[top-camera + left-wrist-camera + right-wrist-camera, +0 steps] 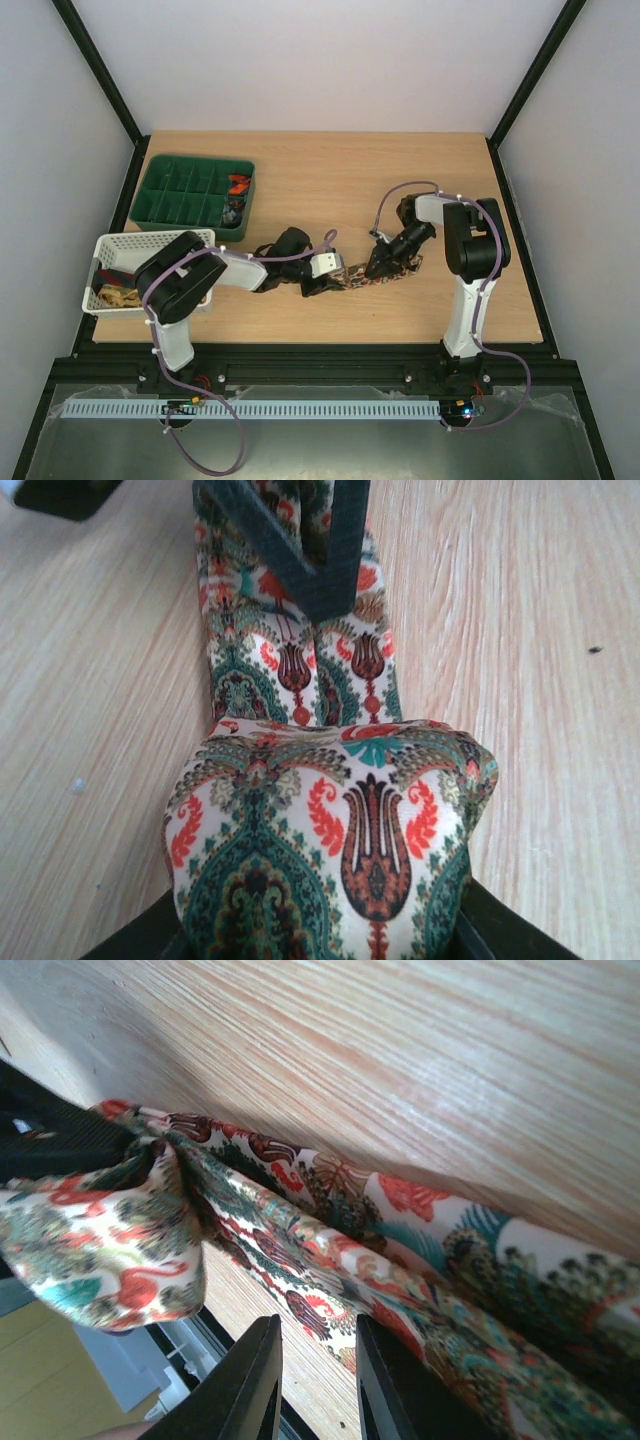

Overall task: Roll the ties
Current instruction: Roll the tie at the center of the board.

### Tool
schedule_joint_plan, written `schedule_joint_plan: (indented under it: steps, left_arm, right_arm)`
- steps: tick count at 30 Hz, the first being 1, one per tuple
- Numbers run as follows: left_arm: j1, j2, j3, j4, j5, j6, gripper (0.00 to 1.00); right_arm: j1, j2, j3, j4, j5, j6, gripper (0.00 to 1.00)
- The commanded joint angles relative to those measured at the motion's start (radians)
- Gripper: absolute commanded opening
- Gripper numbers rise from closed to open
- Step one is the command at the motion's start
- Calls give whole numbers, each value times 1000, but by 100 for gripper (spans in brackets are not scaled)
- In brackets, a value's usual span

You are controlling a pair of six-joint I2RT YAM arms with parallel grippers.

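Floral tie lies at centre frame, its rolled end clamped in the left gripper, while the right gripper rests narrow-jawed on the strip, grip unclear.

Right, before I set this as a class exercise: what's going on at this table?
Two robot arms are rolling a patterned tie on the table. The left jaws grip its bunched, partly rolled end. The rest lies as a flat strip running to the right jaws, which sit down on it; whether they pinch it is unclear. A green tray and a white basket stand at the left side.
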Motion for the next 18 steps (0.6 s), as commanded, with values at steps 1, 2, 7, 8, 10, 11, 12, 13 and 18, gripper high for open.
schedule_joint_plan:
  steps: [1, 2, 7, 8, 10, 11, 12, 13, 18]
  left_arm:
    - [17, 53, 13, -128, -62, 61, 27]
    - [16, 55, 13, -140, -62, 73, 28]
    - [15, 71, 35, -191, -59, 84, 28]
    - [13, 73, 38, -196, -58, 84, 28]
    - [8, 76, 41, -205, -60, 84, 28]
    - [7, 77, 44, -208, -62, 82, 28]
    - [5, 77, 45, -210, -65, 80, 28]
    - [3, 77, 47, -213, -69, 77, 28]
    - [-6, 78, 48, -216, -70, 64, 28]
  right_arm:
    - [-8, 15, -63, 22, 171, 22, 24]
    - [-8, 9, -71, 20, 161, 23, 24]
    - [-8, -35, -70, 7, 30, -8, 29]
    - [-8, -49, -61, 6, -12, -11, 31]
    - [-8, -71, -39, 4, -92, -2, 35]
    - [-7, -79, -28, 2, -128, 6, 37]
    - [-4, -87, -18, 0, -163, 12, 40]
    - [1, -93, -5, -3, -191, 20, 42]
    - [64, -94, 23, -7, -243, 50, 47]
